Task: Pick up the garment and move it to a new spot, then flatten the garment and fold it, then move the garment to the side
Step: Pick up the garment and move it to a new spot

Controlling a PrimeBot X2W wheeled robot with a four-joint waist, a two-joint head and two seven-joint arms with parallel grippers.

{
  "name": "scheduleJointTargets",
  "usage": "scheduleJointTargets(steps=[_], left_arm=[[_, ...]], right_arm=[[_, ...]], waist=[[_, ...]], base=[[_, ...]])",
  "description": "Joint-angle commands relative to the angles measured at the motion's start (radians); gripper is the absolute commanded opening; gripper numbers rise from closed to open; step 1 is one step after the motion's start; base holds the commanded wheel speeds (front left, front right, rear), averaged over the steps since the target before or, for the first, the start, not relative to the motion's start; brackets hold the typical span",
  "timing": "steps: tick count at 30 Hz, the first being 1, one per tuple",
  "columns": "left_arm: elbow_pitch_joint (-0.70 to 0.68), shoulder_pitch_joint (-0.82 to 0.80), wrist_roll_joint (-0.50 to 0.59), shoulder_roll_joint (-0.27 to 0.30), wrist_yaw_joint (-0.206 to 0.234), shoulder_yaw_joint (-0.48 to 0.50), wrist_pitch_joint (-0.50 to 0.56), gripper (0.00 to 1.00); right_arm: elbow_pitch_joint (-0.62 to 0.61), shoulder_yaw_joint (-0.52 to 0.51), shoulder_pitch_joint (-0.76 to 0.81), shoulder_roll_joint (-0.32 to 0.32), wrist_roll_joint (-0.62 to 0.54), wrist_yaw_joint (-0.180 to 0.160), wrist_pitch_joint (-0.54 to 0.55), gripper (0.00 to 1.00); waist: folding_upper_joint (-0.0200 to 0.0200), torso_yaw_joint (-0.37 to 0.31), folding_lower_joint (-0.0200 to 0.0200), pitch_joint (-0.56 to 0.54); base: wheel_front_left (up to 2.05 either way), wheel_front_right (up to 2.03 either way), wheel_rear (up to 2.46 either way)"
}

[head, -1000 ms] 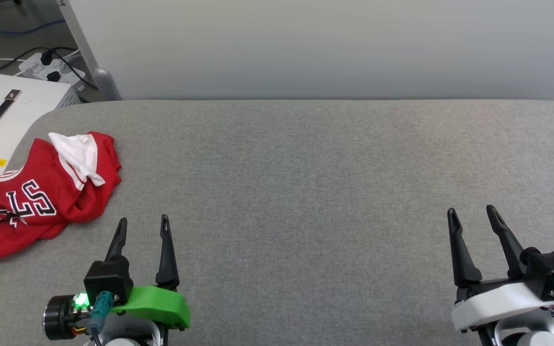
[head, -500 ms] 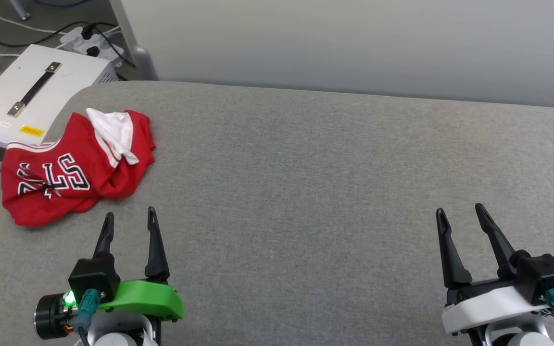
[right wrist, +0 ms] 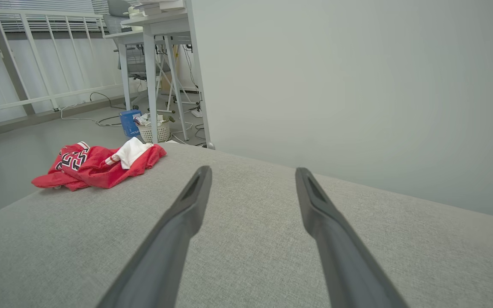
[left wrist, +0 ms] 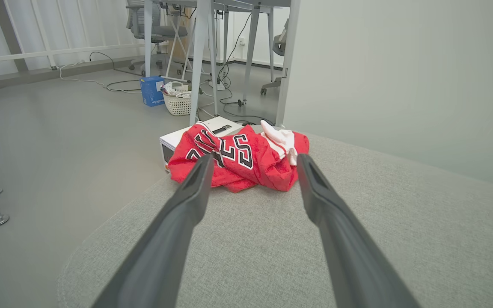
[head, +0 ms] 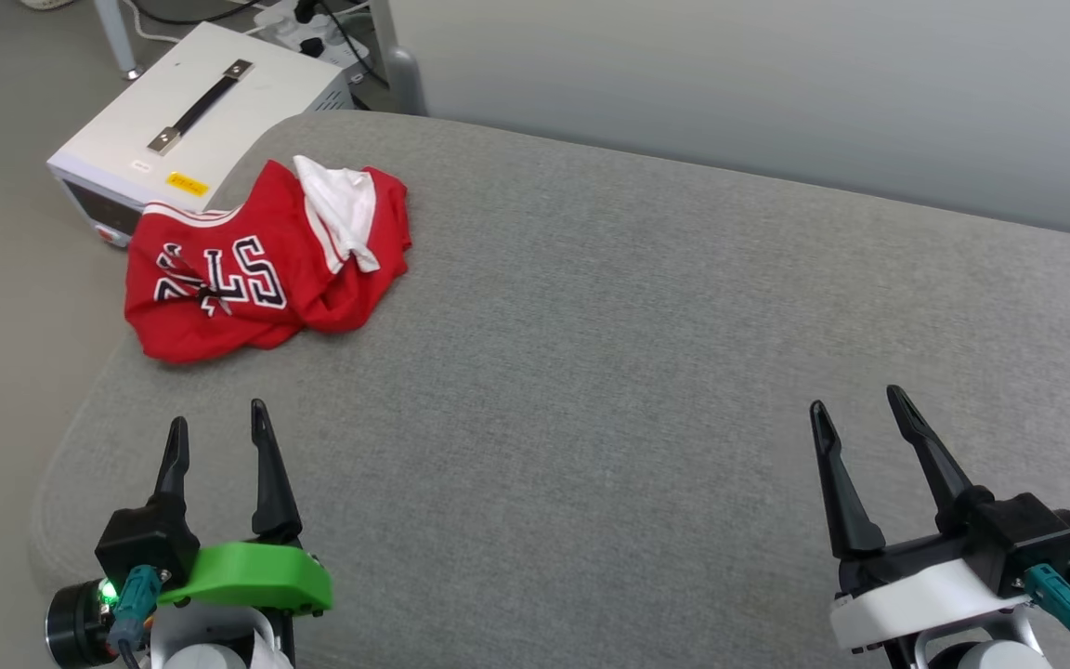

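Note:
The garment (head: 256, 269), a red jersey with black white-outlined lettering and a white sleeve on top, lies crumpled at the far left corner of the grey padded table (head: 646, 353), partly over its edge. My left gripper (head: 217, 430) stands open at the lower left, short of the garment and apart from it. In the left wrist view the garment (left wrist: 242, 158) sits straight ahead, beyond the open left gripper (left wrist: 253, 160). My right gripper (head: 855, 412) is open at the lower right, far from the cloth. The right wrist view shows the garment (right wrist: 96, 164) off to the left of the open right gripper (right wrist: 251, 171).
A white box with a black handle (head: 201, 102) stands on the floor just beyond the table's left corner, touching the garment's edge. A pale partition wall (head: 776, 84) runs along the table's far side. Desk legs, cables and a basket (left wrist: 178, 102) stand on the floor behind.
The head camera has turned to the left, so the garment and the white box now sit further right in view. Both grippers stay open and have moved round with the camera.

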Motion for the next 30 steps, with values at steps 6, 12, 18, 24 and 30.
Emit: scheduleJointTargets(steps=[6, 12, 18, 24, 30], left_arm=[[0.012, -0.012, -0.033, -0.003, 0.013, 0.011, -0.02, 1.0], [0.02, -0.01, -0.055, -0.004, 0.016, 0.02, -0.032, 1.0], [0.028, -0.014, -0.062, -0.004, 0.012, 0.026, -0.034, 1.0], [0.033, -0.05, -0.067, -0.004, -0.03, 0.056, -0.034, 1.0], [0.056, -0.206, -0.029, 0.016, -0.145, 0.131, -0.034, 1.0]], right_arm=[[-0.014, 0.017, -0.011, -0.008, -0.001, -0.001, -0.023, 1.0], [-0.021, 0.028, -0.008, -0.014, 0.0, -0.001, -0.035, 1.0], [-0.022, 0.032, -0.008, -0.019, 0.0, -0.001, -0.037, 1.0], [-0.023, 0.041, -0.022, -0.028, 0.001, -0.001, -0.037, 1.0], [-0.034, 0.047, -0.055, -0.053, -0.001, -0.001, -0.037, 1.0]], waist=[[0.0, 0.107, 0.0, 0.016], [0.0, 0.157, 0.0, 0.023], [0.0, 0.178, 0.0, 0.029], [0.0, 0.171, 0.0, 0.045], [0.0, 0.137, 0.0, 0.098]], base=[[0.0, 0.0, 0.0], [0.0, 0.0, 0.0], [0.0, 0.0, 0.0], [0.0, 0.0, 0.0], [0.0, 0.0, 0.0]])
